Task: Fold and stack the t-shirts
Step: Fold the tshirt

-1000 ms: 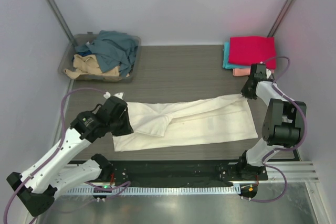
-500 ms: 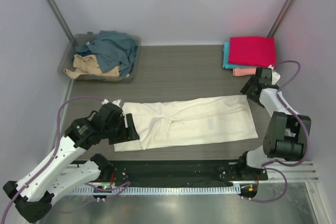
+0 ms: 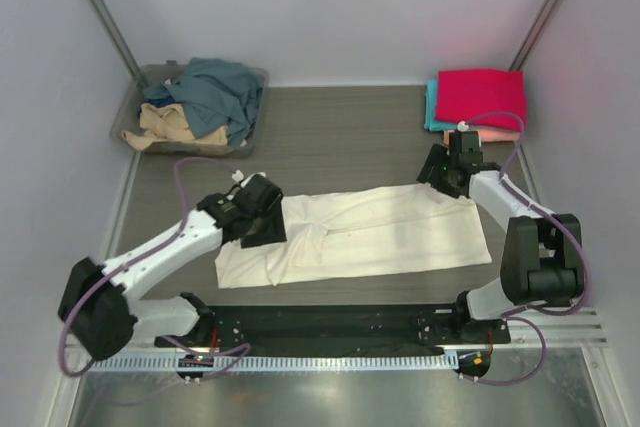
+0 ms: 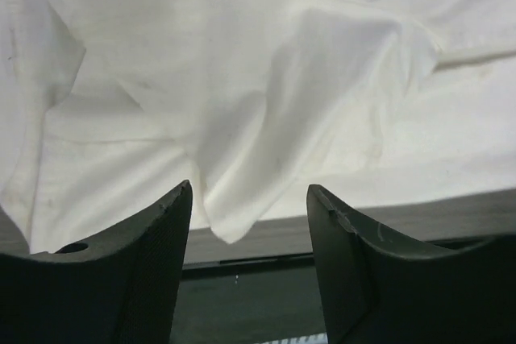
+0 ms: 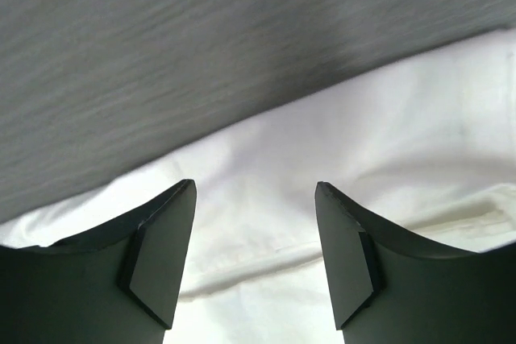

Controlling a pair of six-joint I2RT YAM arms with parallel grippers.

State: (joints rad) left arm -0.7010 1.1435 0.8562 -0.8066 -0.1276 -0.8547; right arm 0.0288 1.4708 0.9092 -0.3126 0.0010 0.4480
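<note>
Now both grips are gone — left fingers [image 4: 149, 239] and right fingers [image 5: 165, 239] stand apart, empty, moved inward over the cream t-shirt [image 3: 390, 232], which lies released as a long folded band on the worktop [image 3: 340, 137] — likely ready for the next crosswise fold.

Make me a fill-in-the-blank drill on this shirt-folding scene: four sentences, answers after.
The cream t-shirt lies spread on the ___.
The folded stack in the far right corner has a ___ shirt on top.
In the clear bin, a slate-blue shirt lies beside a ___ one.
The left gripper and right gripper both have ___ jaws, holding nothing.
Missing words: table; magenta-red; tan; open.
</note>
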